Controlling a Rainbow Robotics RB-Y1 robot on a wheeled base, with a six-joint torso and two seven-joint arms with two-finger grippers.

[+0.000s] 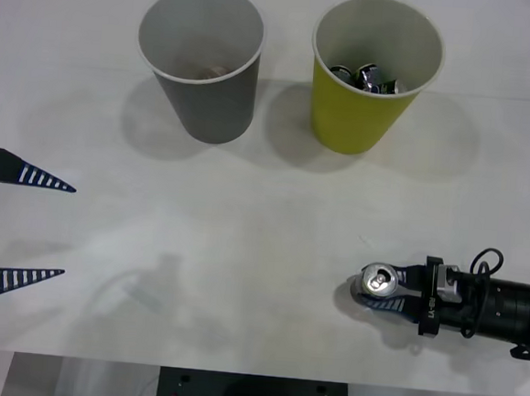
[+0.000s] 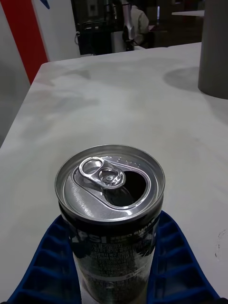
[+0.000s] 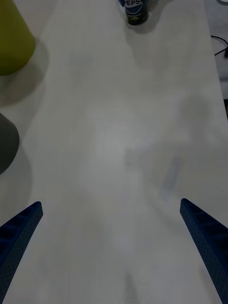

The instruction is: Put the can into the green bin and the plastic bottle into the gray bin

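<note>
Gripping the can (image 1: 381, 280), your right gripper (image 1: 388, 292) sits near the table's (image 1: 261, 253) front edge; your left gripper (image 1: 38, 228) waits wide open.

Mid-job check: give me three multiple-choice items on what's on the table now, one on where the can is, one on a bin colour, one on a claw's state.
1. Where is the can?
A. inside the gray bin
B. upright on the table, between the right claw's fingers
C. lying beside the left claw

2. Which bin holds crushed cans?
A. the green bin
B. the gray bin
C. both

3. How is the left claw?
A. shut on a bottle
B. shut on nothing
C. open, holding nothing

Key: 1 B, the right claw has blue fingers flanking the standing can. 2 A, crumpled metal shows inside its rim. 3 C, its fingers are spread over bare table.
</note>
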